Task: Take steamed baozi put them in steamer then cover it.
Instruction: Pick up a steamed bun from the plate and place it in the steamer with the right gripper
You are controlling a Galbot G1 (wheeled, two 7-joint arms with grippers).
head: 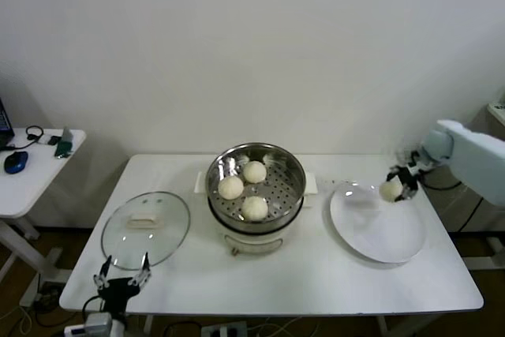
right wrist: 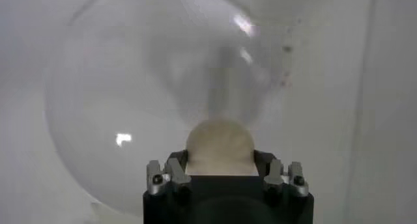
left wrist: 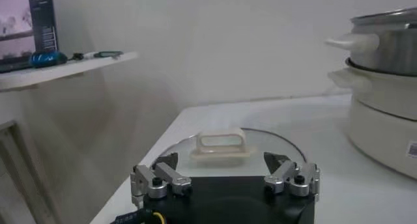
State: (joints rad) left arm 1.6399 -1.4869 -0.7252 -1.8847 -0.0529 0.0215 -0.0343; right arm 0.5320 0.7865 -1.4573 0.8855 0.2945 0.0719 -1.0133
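The steel steamer point(head: 293, 173) stands mid-table and holds three cream-white baozi point(head: 254, 171) on its perforated tray. My right gripper point(head: 399, 185) is shut on the fourth baozi point(head: 390, 189) and holds it above the far right part of the white plate point(head: 387, 238). In the right wrist view the baozi point(right wrist: 219, 144) sits between the fingers over the plate point(right wrist: 117, 82). The glass cover point(head: 146, 229) with its white handle point(head: 144, 222) lies flat at the table's left. My left gripper point(head: 122, 274) is open, low at the table's front-left edge, just before the cover point(left wrist: 225, 147).
A small white side table point(head: 35, 171) with a blue mouse and a black cable stands to the left. In the left wrist view the steamer's white base point(left wrist: 384, 124) shows beside the cover. The white wall is close behind the table.
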